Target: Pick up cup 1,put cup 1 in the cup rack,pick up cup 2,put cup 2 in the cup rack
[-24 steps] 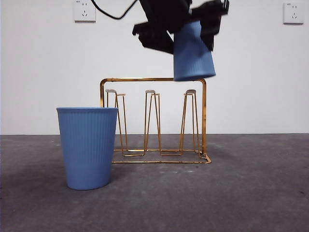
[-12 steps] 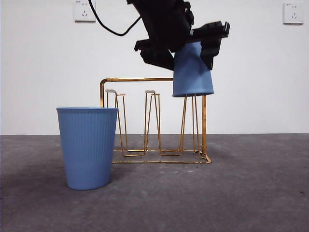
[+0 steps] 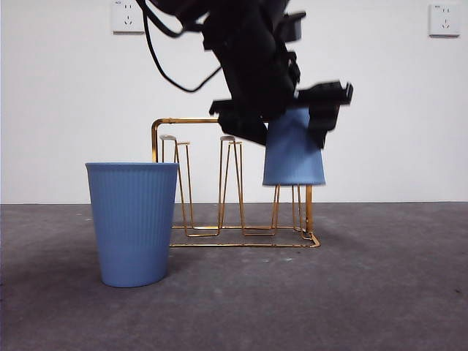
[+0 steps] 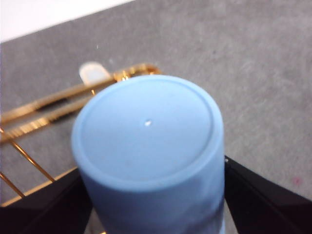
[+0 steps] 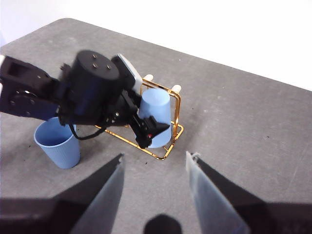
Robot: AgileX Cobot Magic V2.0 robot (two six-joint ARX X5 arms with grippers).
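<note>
The left gripper clamps the upturned cup over the rack's end prongs; the right gripper hangs open, well clear.

Left gripper is reaching in from above, its two black jaws clamping an inverted blue cup from opposite sides. Right gripper is hanging high and well apart from the left arm, jaws partly open with nothing between them

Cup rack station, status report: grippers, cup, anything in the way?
Left gripper shut on inverted cup, over end prongs of cup rack. Right gripper open, waiting clear. Second cup upright beside rack, not in the way.
</note>
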